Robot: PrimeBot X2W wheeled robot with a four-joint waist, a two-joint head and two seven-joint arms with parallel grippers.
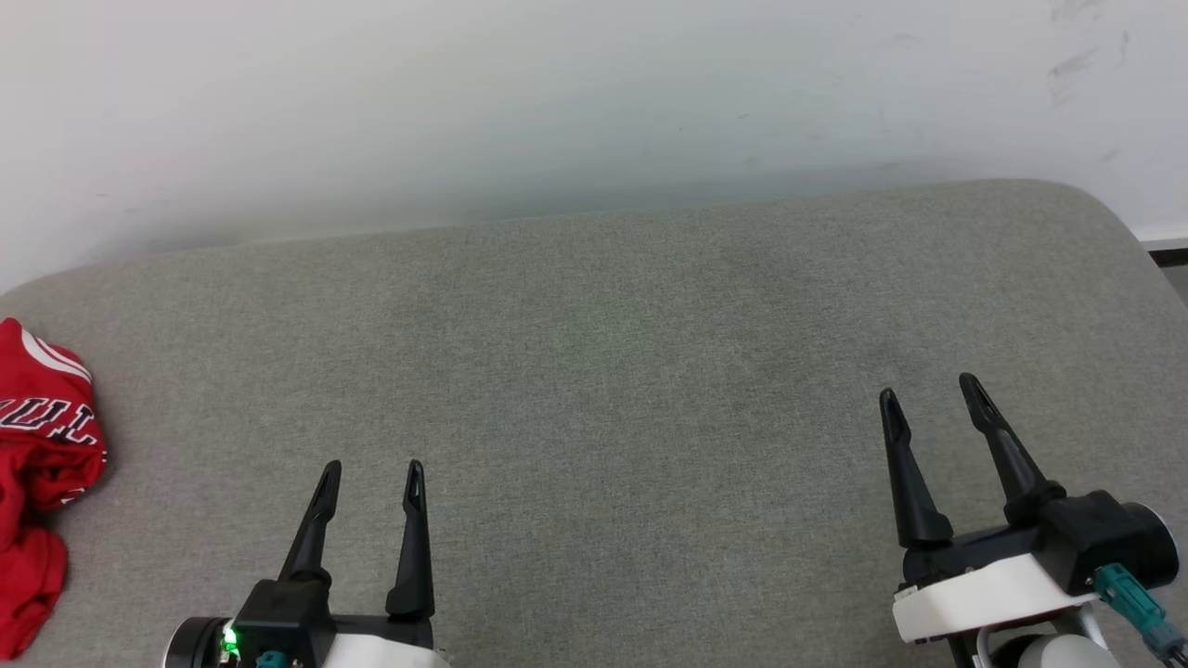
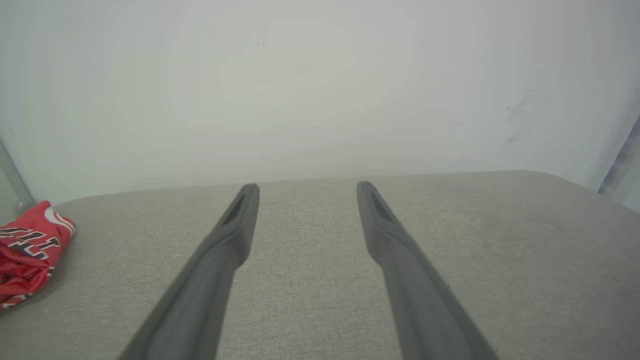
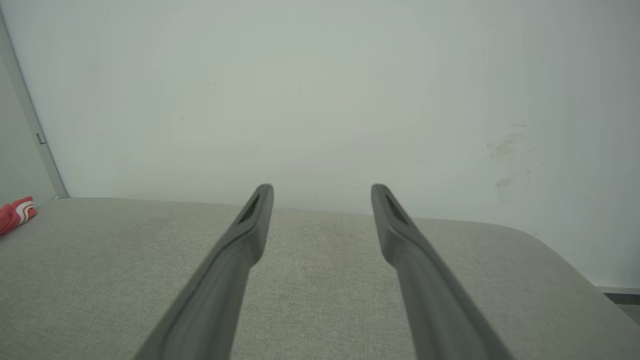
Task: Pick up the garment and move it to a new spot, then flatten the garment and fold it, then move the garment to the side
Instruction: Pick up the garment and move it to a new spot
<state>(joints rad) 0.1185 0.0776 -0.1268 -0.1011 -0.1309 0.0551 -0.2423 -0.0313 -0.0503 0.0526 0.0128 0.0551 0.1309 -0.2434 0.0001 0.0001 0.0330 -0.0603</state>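
Observation:
The garment [image 1: 42, 464] is a crumpled red jersey with white striped trim and black white-outlined letters, bunched at the far left edge of the grey cushion, partly cut off by the head view's border. It also appears at the left in the left wrist view [image 2: 27, 250] and as a small red corner in the right wrist view [image 3: 17, 214]. My left gripper [image 1: 373, 473] hovers open at the lower left, well right of the garment, nothing between its fingers [image 2: 235, 225]. My right gripper [image 1: 931, 390] stands open at the lower right, its fingers [image 3: 250, 225] empty.
The grey fabric cushion [image 1: 603, 371] spans the view, with rounded far corners. A white wall [image 1: 557, 93] rises directly behind it. A strip of darker floor and baseboard [image 1: 1171, 255] shows past the right corner.

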